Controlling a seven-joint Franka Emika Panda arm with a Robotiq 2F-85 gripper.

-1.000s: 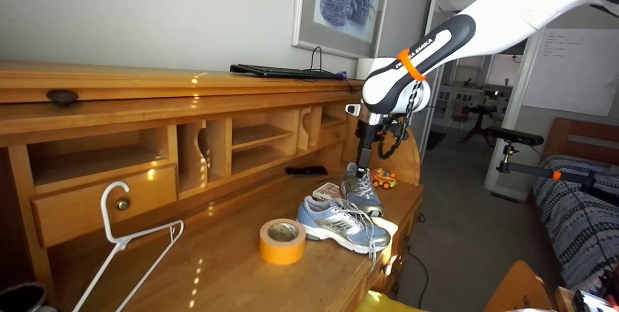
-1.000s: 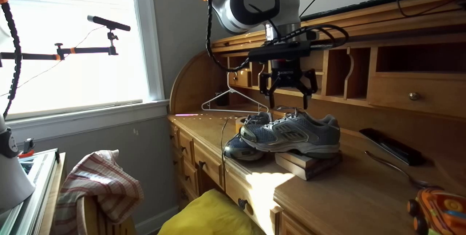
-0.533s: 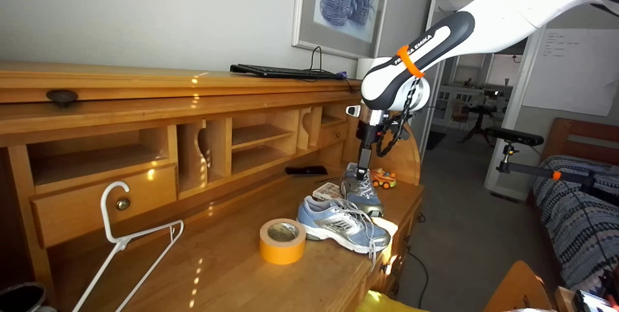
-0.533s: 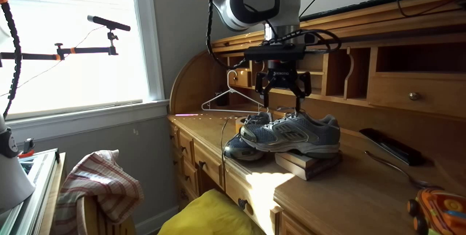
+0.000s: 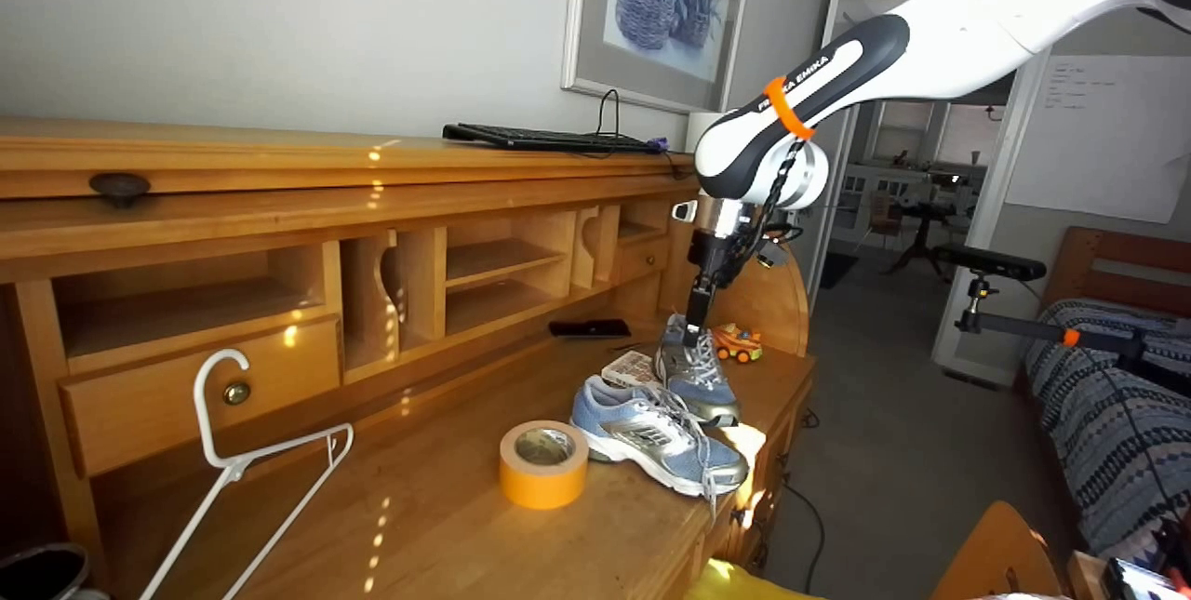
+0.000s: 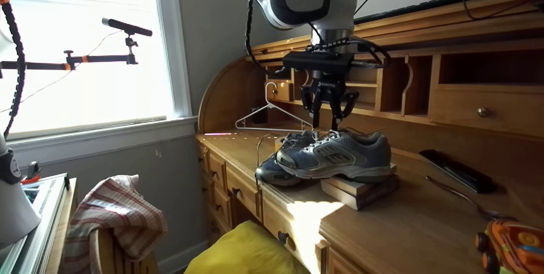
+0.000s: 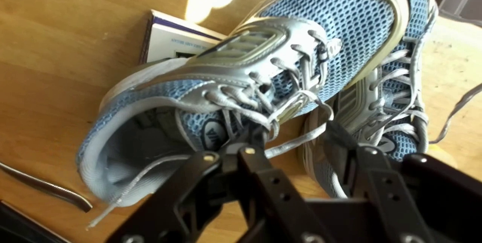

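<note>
Shoes [image 7: 244, 68] blue mesh w/ silver, fingers [image 7: 339, 139] blk, tape [image 5: 544, 488] orange, bedspread [image 5: 1107, 456] prob navy/wht patterned.

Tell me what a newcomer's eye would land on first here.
Likely the black pincer, open and pointing down at a blue-and-silver running shoe that partly overlaps its mate on the roll-top desk. Next come the bright colours: the roll of orange tape beside that mate and, in the bottom right corner of an exterior view, the orange toy car.
</note>
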